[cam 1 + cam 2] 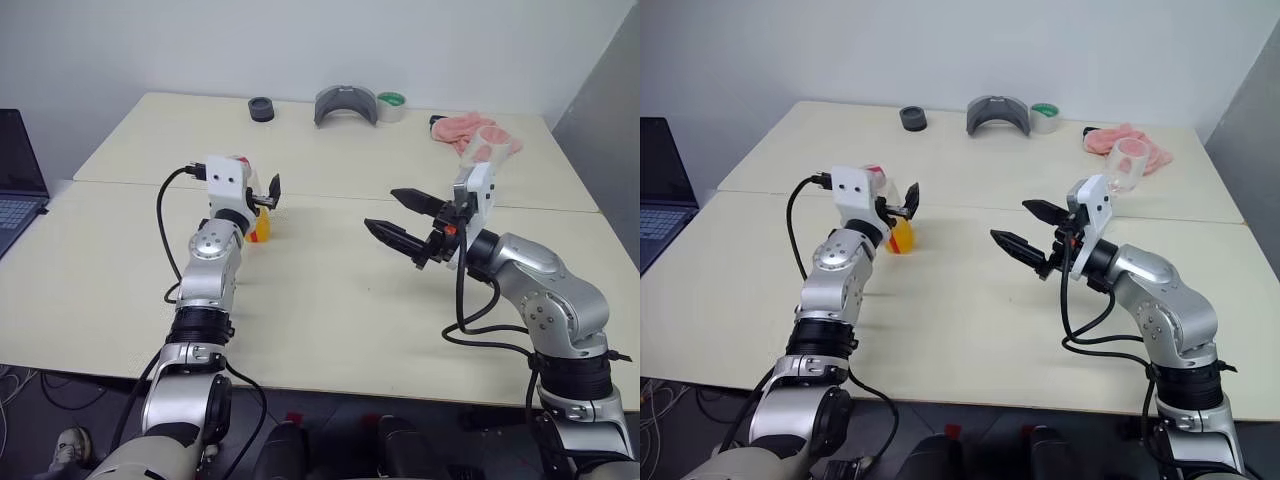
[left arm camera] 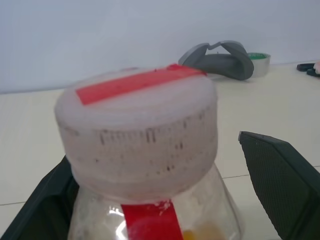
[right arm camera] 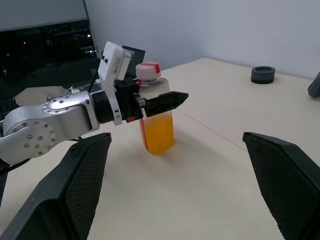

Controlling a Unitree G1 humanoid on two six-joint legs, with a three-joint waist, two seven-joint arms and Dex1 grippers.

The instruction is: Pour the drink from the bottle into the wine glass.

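Black left gripper [image 3: 150, 105] level, straddling bottle [image 3: 156, 120].

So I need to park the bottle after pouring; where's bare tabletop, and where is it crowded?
Bare: the near table between the two arms, and the stretch left of the bottle. Crowded: the far edge, with a black ring, grey holder, tape roll and pink cloth; the glass stands behind the right gripper.

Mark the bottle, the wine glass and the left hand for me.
bottle [image 3: 159, 127]: right wrist view, on its orange-filled body.
wine glass [image 1: 1130, 158]: right eye view, on its bowl.
left hand [image 1: 902, 203]: right eye view, between its fingertips.
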